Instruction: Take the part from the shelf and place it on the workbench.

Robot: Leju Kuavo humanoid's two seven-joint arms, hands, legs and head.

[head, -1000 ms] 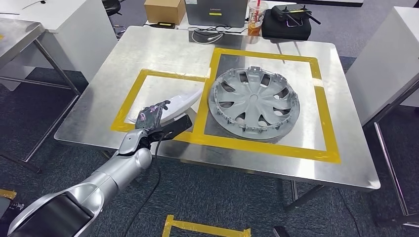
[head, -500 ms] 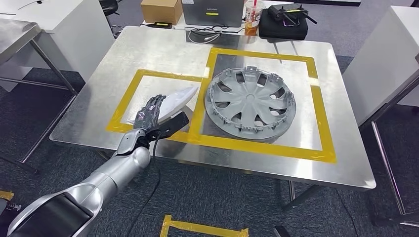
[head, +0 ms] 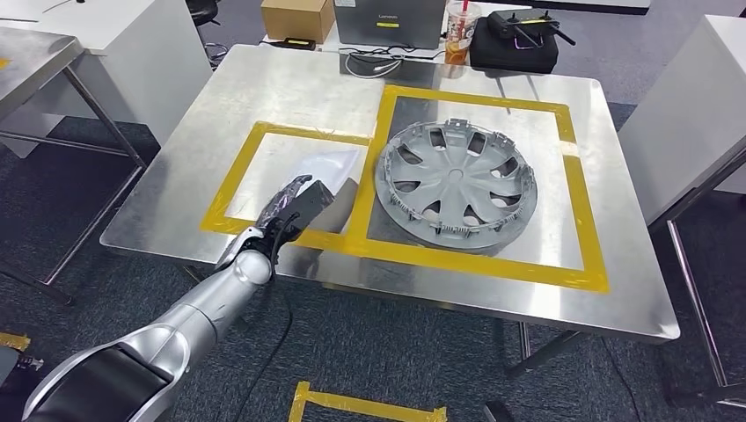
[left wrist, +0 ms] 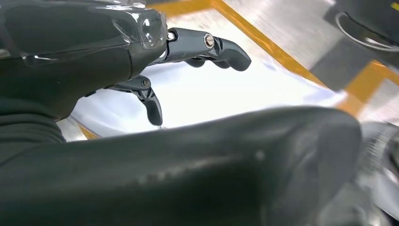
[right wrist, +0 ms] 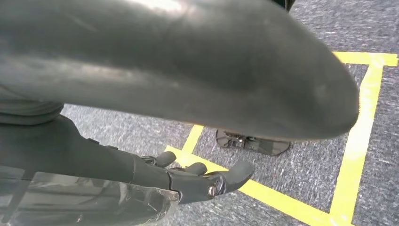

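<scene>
Left hand (head: 288,204) is releasing the white part (head: 327,167) on the workbench (head: 264,83).
The part is lying inside the smaller yellow square; fingers (left wrist: 221,46) are spreading open above it, holding nothing. Better lifting straight away, without dragging it.

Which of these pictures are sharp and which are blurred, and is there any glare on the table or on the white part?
Head view: sharp throughout; the steel table has soft glare, the white part looks bright beside the left hand. Left wrist view: the thumb close to the camera is blurred, the part is overexposed, the background is smeared. Right wrist view: the near thumb is out of focus, the floor tape is fairly clear.
</scene>
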